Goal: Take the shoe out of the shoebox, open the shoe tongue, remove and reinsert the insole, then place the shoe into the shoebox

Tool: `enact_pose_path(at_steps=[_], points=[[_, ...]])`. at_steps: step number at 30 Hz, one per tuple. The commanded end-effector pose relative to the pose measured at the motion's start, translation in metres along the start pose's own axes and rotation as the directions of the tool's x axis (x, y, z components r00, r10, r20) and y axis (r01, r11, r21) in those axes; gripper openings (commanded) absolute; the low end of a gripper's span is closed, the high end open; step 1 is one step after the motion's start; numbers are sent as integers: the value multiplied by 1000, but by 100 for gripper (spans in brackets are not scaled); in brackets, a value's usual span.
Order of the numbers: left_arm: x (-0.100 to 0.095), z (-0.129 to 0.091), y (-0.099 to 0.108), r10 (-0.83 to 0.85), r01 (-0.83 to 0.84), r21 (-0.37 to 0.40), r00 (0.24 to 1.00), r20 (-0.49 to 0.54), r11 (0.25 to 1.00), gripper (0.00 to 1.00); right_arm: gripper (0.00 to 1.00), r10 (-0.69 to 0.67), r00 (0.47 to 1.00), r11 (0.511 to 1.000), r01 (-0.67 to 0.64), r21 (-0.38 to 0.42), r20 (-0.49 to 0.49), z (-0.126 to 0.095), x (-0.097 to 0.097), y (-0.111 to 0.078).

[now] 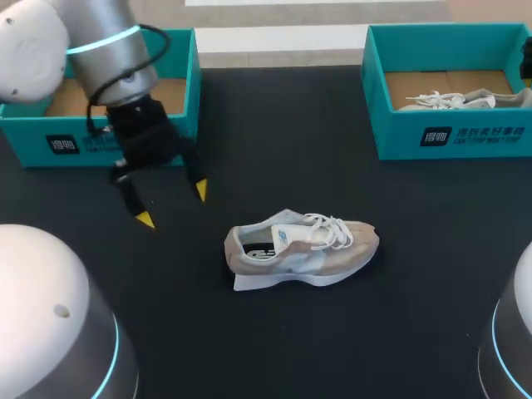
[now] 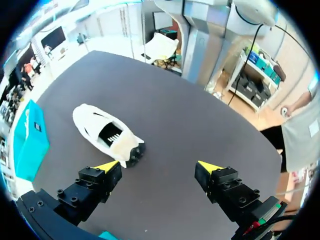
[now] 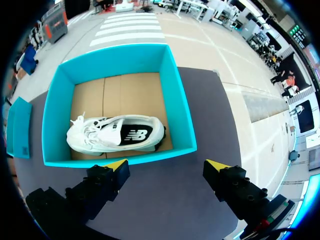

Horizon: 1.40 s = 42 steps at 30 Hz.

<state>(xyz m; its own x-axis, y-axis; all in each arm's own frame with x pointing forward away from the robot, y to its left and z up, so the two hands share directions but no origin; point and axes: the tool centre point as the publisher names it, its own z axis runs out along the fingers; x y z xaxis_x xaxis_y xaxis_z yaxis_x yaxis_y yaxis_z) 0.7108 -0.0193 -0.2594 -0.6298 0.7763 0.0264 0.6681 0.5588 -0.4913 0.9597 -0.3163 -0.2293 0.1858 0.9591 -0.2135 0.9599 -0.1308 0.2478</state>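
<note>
— What lies behind everything here?
— A worktop (image 1: 274,332), dark, near black, plain and matte all over.
— And its edges?
— In the head view the worktop's far edge runs straight across. In the left wrist view one of its far corners shows.
— The light?
— Soft and even over the whole worktop; the shadows on it are faint, with blurred outlines.

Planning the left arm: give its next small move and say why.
Probably lower the left gripper toward the shoe, at its collar: the shoe stands out on the table, and the gripper hangs open and empty beside it.
</note>
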Motion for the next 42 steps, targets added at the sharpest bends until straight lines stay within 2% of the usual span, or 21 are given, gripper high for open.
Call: enact_pose_path(at_steps=[1, 8, 13, 30, 35, 36, 40, 42], points=[[15, 5, 10, -216, 155, 332, 964, 157, 931, 100, 100, 1, 1000, 1000, -1, -1, 0, 0, 0, 0], [32, 15, 18, -403, 241, 534, 891, 210, 810, 100, 100, 1, 1000, 1000, -1, -1, 0, 0, 0, 0], [43, 19, 29, -582, 271, 691, 770, 263, 670, 100, 100, 1, 1000, 1000, -1, -1, 0, 0, 0, 0], [43, 19, 29, -582, 271, 691, 770, 263, 670, 100, 100, 1, 1000, 1000, -1, -1, 0, 0, 0, 0], [42, 37, 29, -646, 250, 721, 681, 344, 647, 100, 100, 1, 1000, 1000, -1, -1, 0, 0, 0, 0], [42, 41, 28, -628, 241, 703, 689, 362, 670, 100, 100, 1, 1000, 1000, -1, -1, 0, 0, 0, 0], [38, 56, 26, -711, 235, 752, 577, 401, 615, 100, 100, 1, 1000, 1000, -1, -1, 0, 0, 0, 0], [37, 66, 26, -727, 230, 756, 539, 425, 613, 100, 100, 1, 1000, 1000, -1, -1, 0, 0, 0, 0]])
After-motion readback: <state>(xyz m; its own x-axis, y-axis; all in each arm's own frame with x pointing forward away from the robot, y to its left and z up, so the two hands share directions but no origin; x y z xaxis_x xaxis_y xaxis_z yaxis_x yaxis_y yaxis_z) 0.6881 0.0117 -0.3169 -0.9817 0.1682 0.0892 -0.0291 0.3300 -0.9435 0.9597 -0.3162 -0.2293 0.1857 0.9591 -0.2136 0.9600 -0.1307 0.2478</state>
